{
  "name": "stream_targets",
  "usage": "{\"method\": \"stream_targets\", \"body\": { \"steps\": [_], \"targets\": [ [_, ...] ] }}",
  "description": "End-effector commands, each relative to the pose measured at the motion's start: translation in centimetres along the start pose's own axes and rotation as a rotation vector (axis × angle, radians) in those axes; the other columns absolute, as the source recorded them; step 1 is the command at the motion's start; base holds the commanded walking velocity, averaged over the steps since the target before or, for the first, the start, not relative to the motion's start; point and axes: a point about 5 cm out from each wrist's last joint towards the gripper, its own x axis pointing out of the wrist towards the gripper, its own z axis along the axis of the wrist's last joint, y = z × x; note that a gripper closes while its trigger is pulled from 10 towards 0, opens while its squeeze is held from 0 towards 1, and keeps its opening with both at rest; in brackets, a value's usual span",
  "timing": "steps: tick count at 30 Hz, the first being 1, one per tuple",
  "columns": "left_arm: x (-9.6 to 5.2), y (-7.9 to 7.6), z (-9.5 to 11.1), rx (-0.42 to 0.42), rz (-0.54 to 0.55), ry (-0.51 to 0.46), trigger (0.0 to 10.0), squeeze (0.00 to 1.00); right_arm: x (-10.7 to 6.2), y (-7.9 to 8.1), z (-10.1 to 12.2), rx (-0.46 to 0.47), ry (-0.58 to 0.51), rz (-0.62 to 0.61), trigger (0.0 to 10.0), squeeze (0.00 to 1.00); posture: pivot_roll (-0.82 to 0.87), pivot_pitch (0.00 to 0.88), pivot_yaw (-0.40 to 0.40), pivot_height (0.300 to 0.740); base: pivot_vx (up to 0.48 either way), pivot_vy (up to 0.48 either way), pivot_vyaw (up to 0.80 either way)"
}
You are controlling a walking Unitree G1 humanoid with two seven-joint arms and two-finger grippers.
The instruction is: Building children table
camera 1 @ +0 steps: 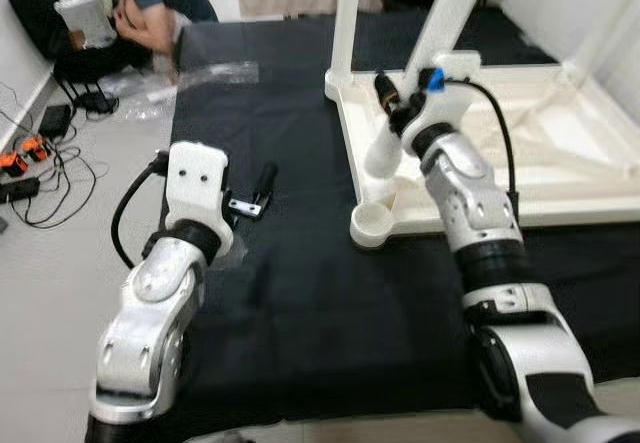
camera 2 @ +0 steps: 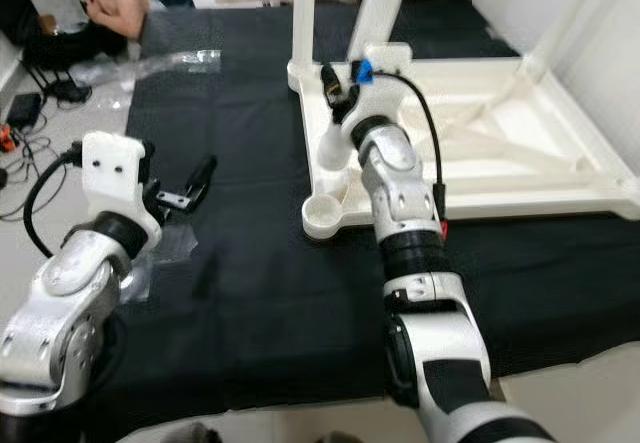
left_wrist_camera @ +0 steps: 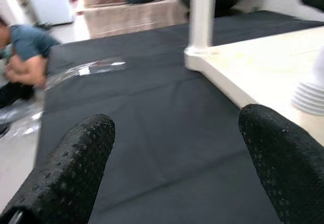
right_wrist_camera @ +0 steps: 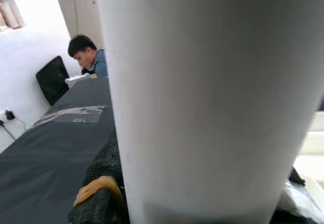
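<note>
Black mat (camera 1: 300, 303), right gripper (camera 1: 392, 113) clamping table leg (camera 1: 383, 148), left gripper (camera 1: 250, 198) agape

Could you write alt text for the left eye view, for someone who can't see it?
A silver robot's right gripper holds a white cylindrical table leg above the round corner socket of an upturned white children's table on black cloth. Its left gripper hovers open over the cloth, and a person crouches behind.

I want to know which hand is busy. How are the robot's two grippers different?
The right gripper is shut on a white table leg over the upturned table; the left gripper is open and holds nothing, above the black cloth. Both have black fingers.
</note>
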Motion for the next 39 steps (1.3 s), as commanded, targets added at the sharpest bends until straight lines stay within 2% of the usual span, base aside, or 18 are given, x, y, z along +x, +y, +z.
{"method": "stream_targets", "body": {
  "steps": [1,6,8,13,16,17,20,22,23,24,26,28,29,31,35,39],
  "targets": [
    [-0.2,0.5,-0.7,0.01,0.032,0.036,10.0,0.0,0.2,1.1,1.6,0.08,-0.087,0.088,10.0,0.0,0.08,0.167,-0.07,0.74,0.0,0.0,0.0],
    [-0.3,0.5,-0.7,0.014,0.031,0.039,10.0,0.0,0.2,1.2,2.2,0.095,-0.105,0.115,10.0,0.0,0.08,0.172,-0.07,0.74,0.0,0.0,0.0],
    [-0.3,0.3,-0.7,0.005,0.026,0.04,10.0,0.0,0.1,1.5,2.2,0.092,-0.085,0.197,10.0,0.0,0.08,0.176,-0.069,0.74,0.0,0.0,0.0],
    [-0.4,0.1,-0.6,-0.003,0.018,0.039,10.0,0.0,0.0,1.6,2.1,0.089,-0.065,0.256,10.0,0.0,0.08,0.181,-0.068,0.74,0.0,0.0,0.0],
    [-0.7,-0.5,-0.7,-0.004,-0.018,0.046,10.0,0.0,0.0,0.8,2.2,0.086,-0.048,0.288,10.0,0.0,0.08,0.188,-0.068,0.74,0.0,0.0,0.0],
    [-1.0,-1.1,-1.0,-0.019,-0.058,0.061,10.0,0.0,0.0,-0.1,2.2,0.095,-0.029,0.313,10.0,0.0,0.08,0.188,-0.068,0.74,0.0,0.0,0.0],
    [-1.2,-1.5,-1.0,-0.038,-0.088,0.063,10.0,0.0,0.1,-0.5,2.2,0.103,-0.012,0.342,10.0,0.0,0.08,0.194,-0.071,0.74,0.0,0.0,0.0],
    [-1.8,-2.6,-0.9,-0.069,-0.165,0.062,10.0,0.0,-0.1,-1.1,2.0,0.071,0.023,0.41,10.0,0.0,0.08,0.201,-0.073,0.74,0.0,0.0,0.0],
    [-2.2,-3.3,-1.0,-0.076,-0.218,0.068,10.0,0.0,-0.2,-1.3,1.9,0.084,0.032,0.451,10.0,0.0,0.08,0.205,-0.076,0.74,0.0,0.0,0.0],
    [-2.2,-3.3,-1.0,-0.076,-0.218,0.068,10.0,0.0,-0.2,-1.3,1.9,0.084,0.032,0.451,10.0,0.0,0.08,0.205,-0.076,0.74,0.0,0.0,0.0],
    [-3.3,-4.7,-1.5,-0.104,-0.331,0.099,10.0,0.0,-0.8,-1.1,1.6,0.08,0.054,0.577,10.0,0.0,0.08,0.211,-0.081,0.74,0.0,0.0,0.0],
    [-4.3,-5.6,-1.7,-0.155,-0.4,0.114,10.0,0.0,-1.4,-0.6,1.5,0.126,0.07,0.702,10.0,0.0,0.08,0.217,-0.081,0.74,0.0,0.0,0.0],
    [-4.3,-5.6,-1.7,-0.155,-0.4,0.114,10.0,0.0,-1.4,-0.6,1.5,0.126,0.07,0.702,10.0,0.0,0.08,0.217,-0.081,0.74,0.0,0.0,0.0],
    [-5.2,-6.6,-1.7,-0.179,-0.462,0.12,10.0,0.0,-1.7,-0.2,1.5,0.159,0.071,0.782,10.0,0.0,0.08,0.227,-0.087,0.74,0.0,0.0,0.0],
    [-6.4,-7.5,-1.7,-0.194,-0.542,0.135,10.0,0.0,-1.8,0.2,1.3,0.183,0.076,0.852,10.0,0.0,0.08,0.233,-0.09,0.74,0.0,0.0,0.0],
    [-7.4,-7.8,-2.0,-0.203,-0.584,0.16,10.0,0.0,-1.9,0.5,1.5,0.203,0.059,0.912,10.0,0.0,0.08,0.24,-0.09,0.74,0.0,0.0,0.0]
  ]
}}
